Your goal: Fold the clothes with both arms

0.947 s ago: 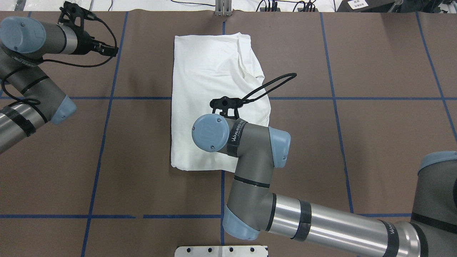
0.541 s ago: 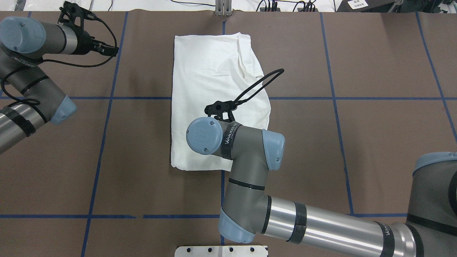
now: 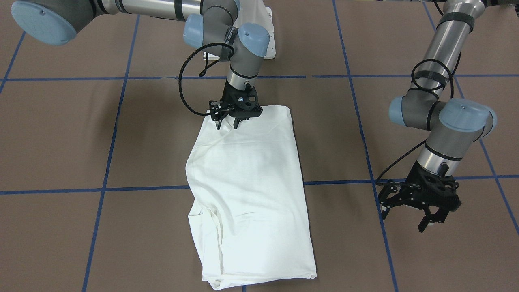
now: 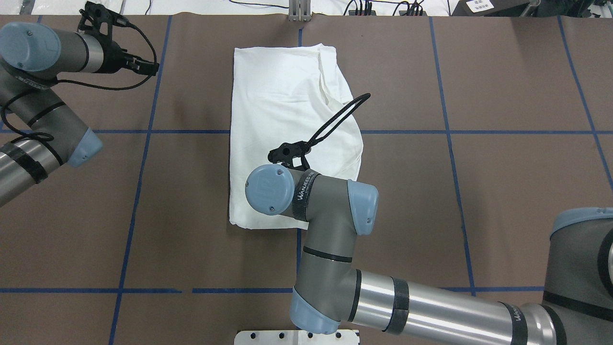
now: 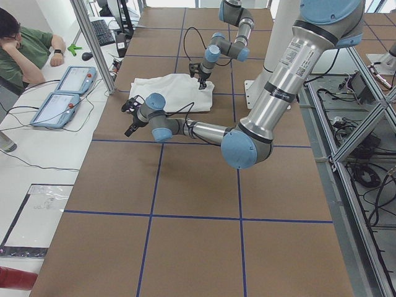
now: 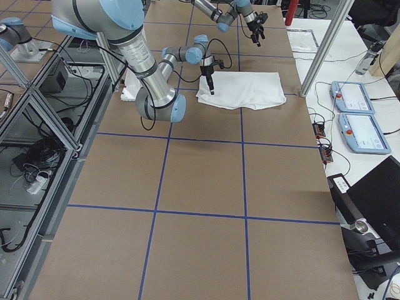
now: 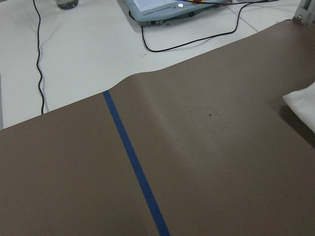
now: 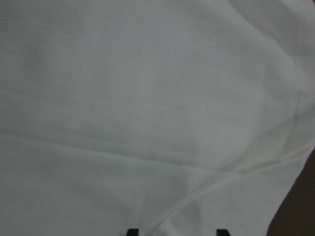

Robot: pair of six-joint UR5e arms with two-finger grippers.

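Observation:
The clothes, one white shirt (image 3: 247, 190) folded into a long rectangle, lie on the brown table (image 4: 503, 191) at mid-width. My right gripper (image 3: 227, 125) points down at the shirt's end nearest the robot, half closed and closing, its tips just at the cloth. The right wrist view is filled with white fabric (image 8: 147, 98), with two black fingertips (image 8: 132, 231) apart at the bottom edge. In the overhead view the right wrist hides that gripper. My left gripper (image 3: 403, 218) hangs open above bare table beside the shirt's far end, holding nothing. The left wrist view catches only a shirt corner (image 7: 302, 105).
The white pedestal base (image 4: 297, 337) sits at the table's near edge. Blue tape lines (image 4: 450, 132) cross the brown cover. Beyond the far edge a white side table carries teach pendants (image 5: 74, 80) and cables, and a person (image 5: 25, 49) sits there.
My right arm has drawn back toward the robot and slightly leftward in the overhead view, above the shirt's near half. The left arm and the shirt have stayed put.

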